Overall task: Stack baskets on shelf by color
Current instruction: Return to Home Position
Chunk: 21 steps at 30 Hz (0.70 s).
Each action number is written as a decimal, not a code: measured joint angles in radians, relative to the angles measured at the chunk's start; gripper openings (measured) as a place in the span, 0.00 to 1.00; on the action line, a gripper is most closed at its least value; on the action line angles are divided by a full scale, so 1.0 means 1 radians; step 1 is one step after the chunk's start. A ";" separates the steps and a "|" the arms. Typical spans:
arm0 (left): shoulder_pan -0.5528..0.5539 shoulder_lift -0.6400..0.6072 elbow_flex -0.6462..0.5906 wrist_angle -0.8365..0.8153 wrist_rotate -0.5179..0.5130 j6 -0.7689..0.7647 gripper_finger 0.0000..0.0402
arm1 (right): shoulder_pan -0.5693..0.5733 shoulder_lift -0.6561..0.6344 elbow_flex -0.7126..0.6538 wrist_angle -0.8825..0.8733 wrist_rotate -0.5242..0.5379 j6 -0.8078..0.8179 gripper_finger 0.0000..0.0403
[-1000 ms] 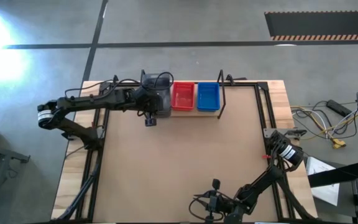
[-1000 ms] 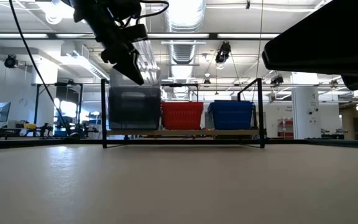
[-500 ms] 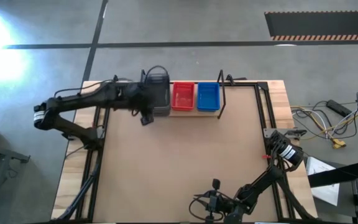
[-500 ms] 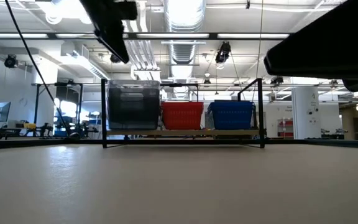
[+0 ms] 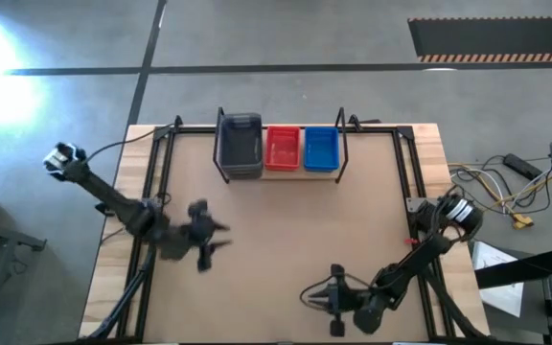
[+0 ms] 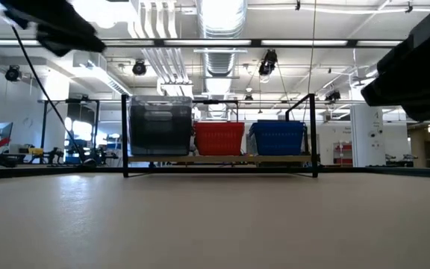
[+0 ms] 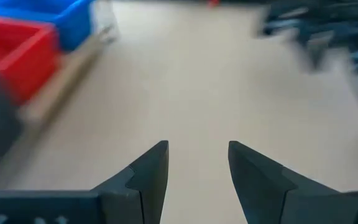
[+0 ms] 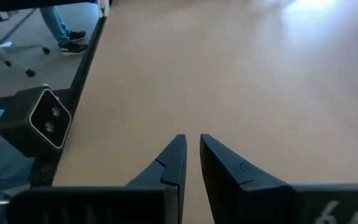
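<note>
The shelf stands at the table's far edge, its black wire frame upright at both ends. On its plank rest a dark grey basket stack, a red stack and a blue stack, side by side. My left gripper hangs open over the table's left middle, well clear of the shelf, holding nothing. My right gripper waits near the near edge, its fingers almost together and empty.
Bare wooden tabletop lies between both grippers and the shelf. A small camera cube sits at the table's near edge beside my right gripper. A person's legs and a chair base show beyond the table. Cables lie right of the table.
My left gripper has drawn back from the grey stack on the shelf, swinging toward the table's near left and staying raised over the left middle, empty. The grey stack has stayed on the shelf. My right arm has shifted a little near the near edge.
</note>
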 joint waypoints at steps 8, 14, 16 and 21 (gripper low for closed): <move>-0.190 -0.034 -0.173 0.383 -0.093 0.023 0.38 | -0.099 -0.301 -0.222 0.012 -0.157 -0.046 0.09; -0.144 -0.210 -0.195 0.340 -0.116 0.146 0.38 | -0.217 -0.631 -0.416 0.014 -0.284 -0.211 0.09; -0.116 -0.297 -0.220 0.342 -0.116 0.185 0.38 | -0.269 -0.734 -0.479 0.009 -0.332 -0.224 0.09; -0.035 -0.520 -0.297 0.315 -0.114 0.248 0.38 | -0.429 -0.988 -0.615 0.015 -0.490 -0.225 0.09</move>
